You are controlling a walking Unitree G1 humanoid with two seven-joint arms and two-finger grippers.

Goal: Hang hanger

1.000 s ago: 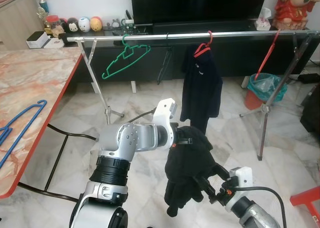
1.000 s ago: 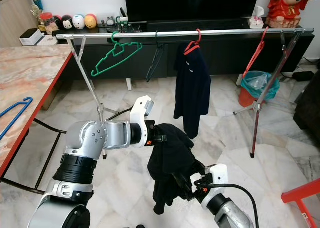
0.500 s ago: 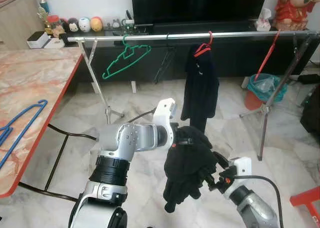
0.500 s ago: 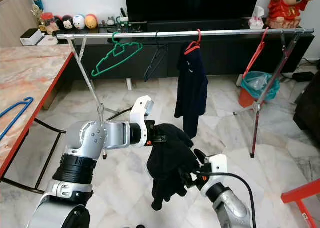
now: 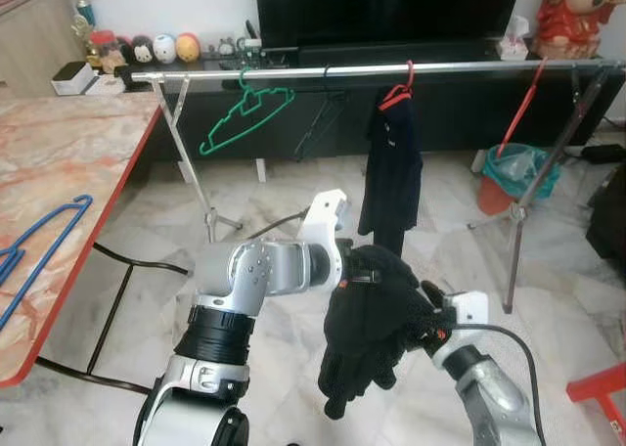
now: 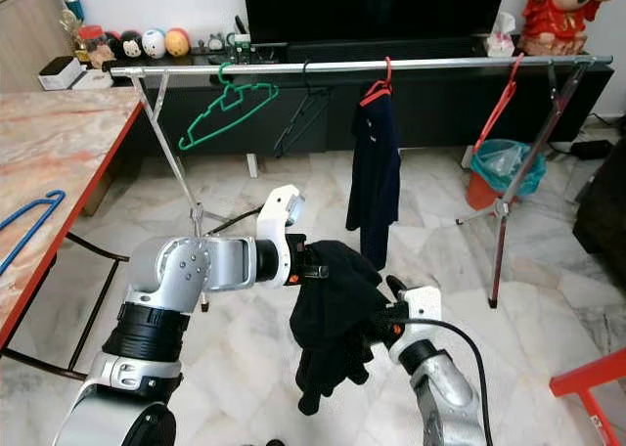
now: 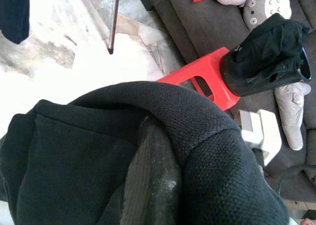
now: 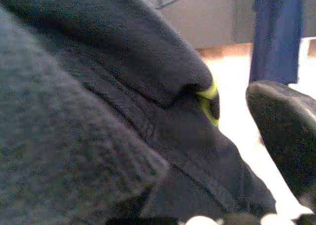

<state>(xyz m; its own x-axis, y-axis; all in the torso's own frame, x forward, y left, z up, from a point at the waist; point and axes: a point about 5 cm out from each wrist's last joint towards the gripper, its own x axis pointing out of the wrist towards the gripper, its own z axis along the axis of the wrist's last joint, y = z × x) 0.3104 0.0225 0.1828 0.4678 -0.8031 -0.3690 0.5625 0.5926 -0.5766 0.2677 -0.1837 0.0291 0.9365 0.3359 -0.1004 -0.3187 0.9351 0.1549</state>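
A black garment (image 5: 375, 324) hangs in a bunch from my left gripper (image 5: 348, 273), which is shut on its top; a finger shows against the cloth. In the left wrist view a finger shows amid the black garment's folds. My right gripper (image 5: 427, 321) presses into the garment's right side at mid height. One of its fingers (image 8: 282, 131) stands apart from the cloth (image 8: 113, 101), which shows a lime-green bit. On the steel rail (image 5: 469, 67) hang a green hanger (image 5: 245, 113), a black hanger (image 5: 318, 123), a red hanger (image 5: 395, 93) bearing a navy garment (image 5: 391, 182), and another red hanger (image 5: 524, 109).
A marble table (image 5: 68, 162) with a red edge stands at my left and carries a blue hanger (image 5: 44, 250). The rail's legs (image 5: 196, 172) stand on the marble floor. A red bin (image 5: 514, 177) lies behind the right leg, and a red stool (image 5: 602, 382) is at the lower right.
My right gripper has risen and moved into the black garment's side. The navy garment and the black hanger on the rail have swung and turned. The left arm holds still.
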